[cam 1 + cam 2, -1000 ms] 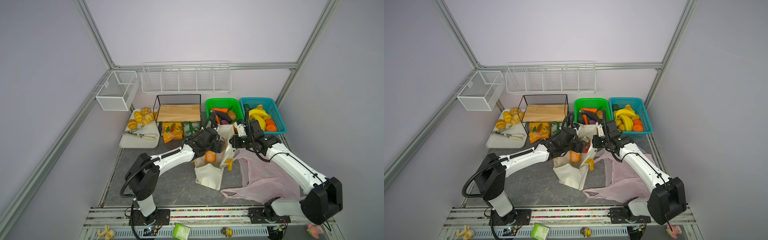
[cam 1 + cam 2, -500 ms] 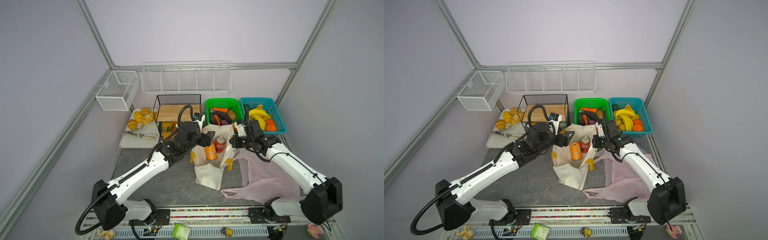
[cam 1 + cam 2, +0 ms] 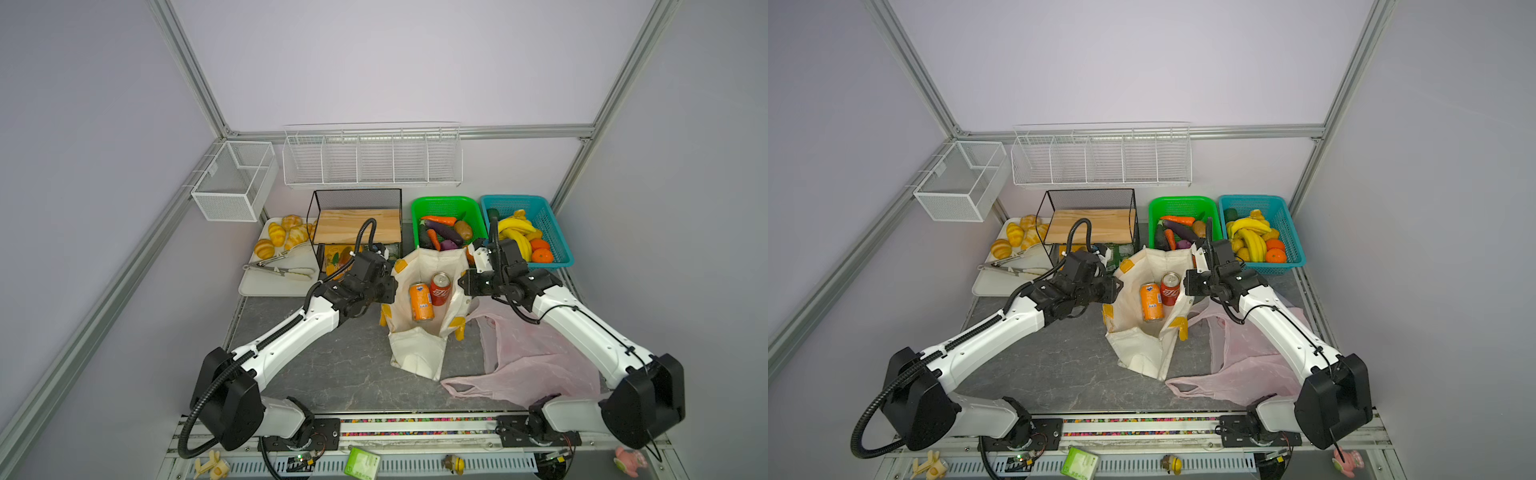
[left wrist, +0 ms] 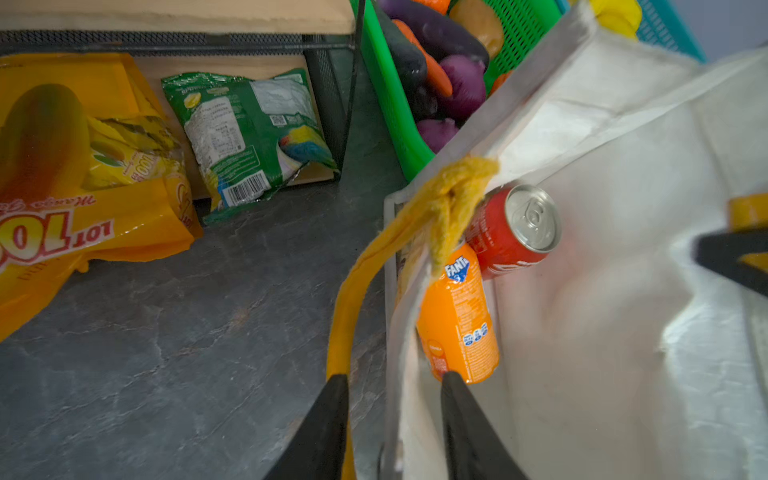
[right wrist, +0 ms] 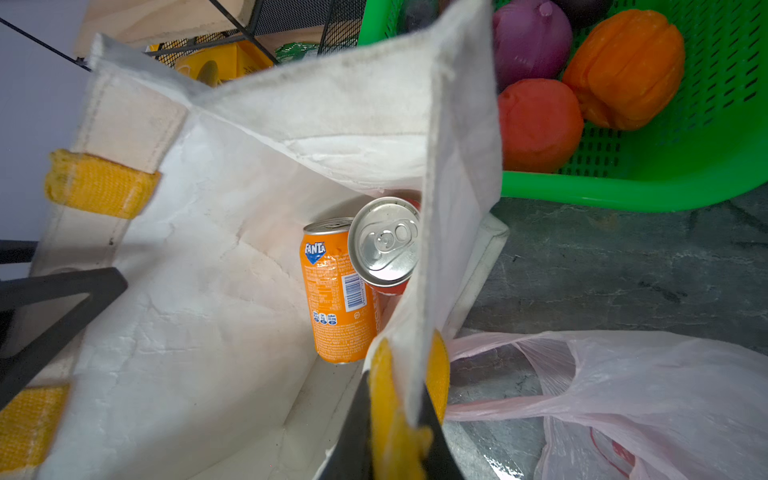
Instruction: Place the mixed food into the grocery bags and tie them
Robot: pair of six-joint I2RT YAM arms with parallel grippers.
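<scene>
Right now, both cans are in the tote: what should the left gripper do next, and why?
Probably close the left gripper: its jaws straddle the rim of the tote and its yellow handle, while the right gripper pinches the opposite rim.

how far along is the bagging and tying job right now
Done: the orange soda can and red cola can lie inside the canvas tote. In hand: the right hand is shut on the tote's rim at a yellow handle; the left hand straddles the opposite rim, not yet closed. Left: the round toy fruits sit in the blue basket, the pink plastic bag lies flat, and neither bag is tied.
</scene>
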